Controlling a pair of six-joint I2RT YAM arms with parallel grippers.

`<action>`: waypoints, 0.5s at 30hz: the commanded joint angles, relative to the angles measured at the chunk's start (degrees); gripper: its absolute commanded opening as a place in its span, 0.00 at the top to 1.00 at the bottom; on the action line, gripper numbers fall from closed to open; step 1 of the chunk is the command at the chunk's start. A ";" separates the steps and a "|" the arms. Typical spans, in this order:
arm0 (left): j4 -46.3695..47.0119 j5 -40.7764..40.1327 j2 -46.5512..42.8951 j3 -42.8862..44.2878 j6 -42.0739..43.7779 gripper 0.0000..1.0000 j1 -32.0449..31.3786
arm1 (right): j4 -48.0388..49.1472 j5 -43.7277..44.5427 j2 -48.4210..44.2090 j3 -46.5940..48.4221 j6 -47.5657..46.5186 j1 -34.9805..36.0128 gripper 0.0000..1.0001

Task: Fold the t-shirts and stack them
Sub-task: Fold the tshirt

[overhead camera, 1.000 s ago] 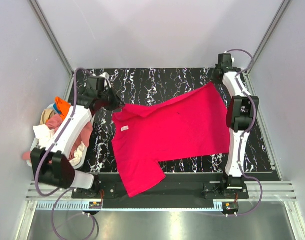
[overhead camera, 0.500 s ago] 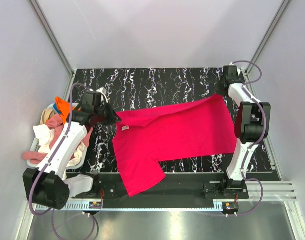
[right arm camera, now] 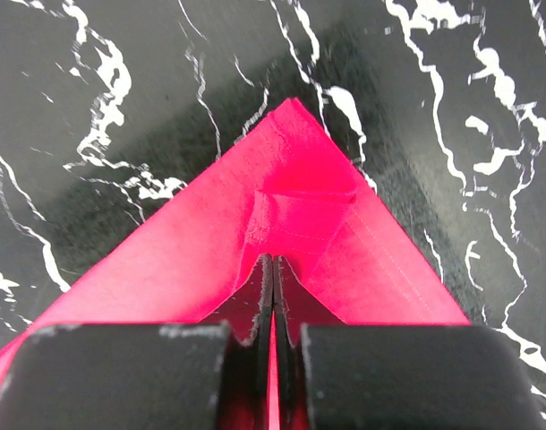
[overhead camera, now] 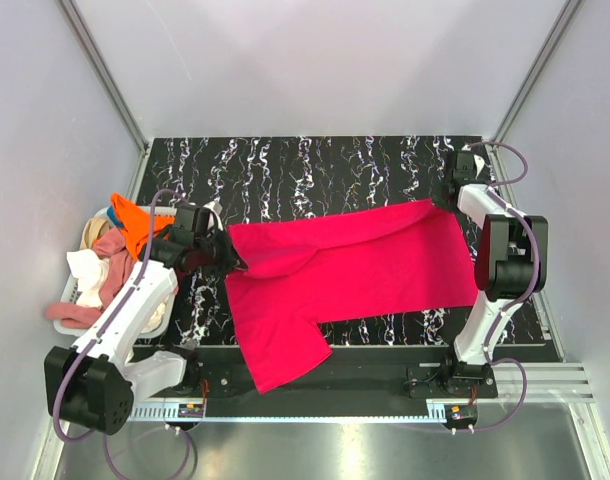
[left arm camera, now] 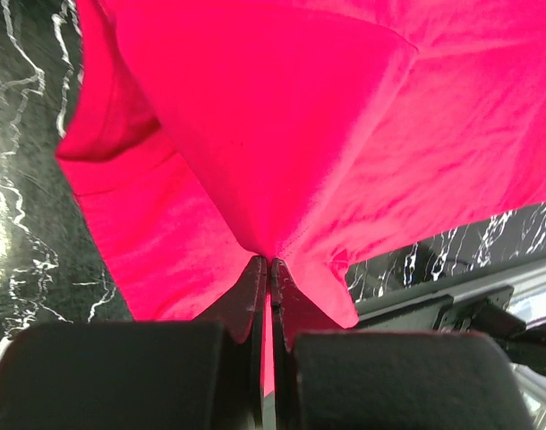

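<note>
While the other t-shirts (overhead camera: 110, 255) lie heaped in a basket (overhead camera: 85, 232) beside the counter's (overhead camera: 315, 165) left edge, the left fingers (left arm camera: 251, 288) are pressed together on the left end of the pinkish-red tee (overhead camera: 365, 265). That tee is stretched across the counter's middle, with one part reaching past the near edge, and the right fingers (right arm camera: 263, 291) pinch its far-right corner.

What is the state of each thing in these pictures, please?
Red tee: partly folded, stretched between both tools.
Left tool: shut on the red tee's edge.
Right tool: shut on a corner of the red tee.
Other tees: unfolded, heaped at the left.
</note>
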 commanded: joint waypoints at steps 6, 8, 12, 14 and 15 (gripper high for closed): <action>-0.18 1.07 -3.48 -1.00 -0.21 1.00 -1.60 | 2.16 2.05 -4.00 -3.60 2.03 -0.29 1.00; -0.53 0.89 -3.22 -1.26 -0.21 1.00 -2.22 | 2.25 2.14 -4.62 -4.31 2.29 -0.29 1.00; -0.62 0.01 -3.57 -3.28 -1.18 1.00 -3.53 | 2.25 2.31 -5.67 -5.10 2.29 -0.29 1.00; -0.53 -0.52 -4.27 -4.33 -1.53 1.00 -3.98 | 2.07 2.31 -5.94 -5.63 2.29 -0.29 1.00; -0.53 -0.87 -4.53 -4.69 -1.88 1.00 -4.07 | 2.07 2.14 -5.94 -5.80 2.46 -0.29 1.00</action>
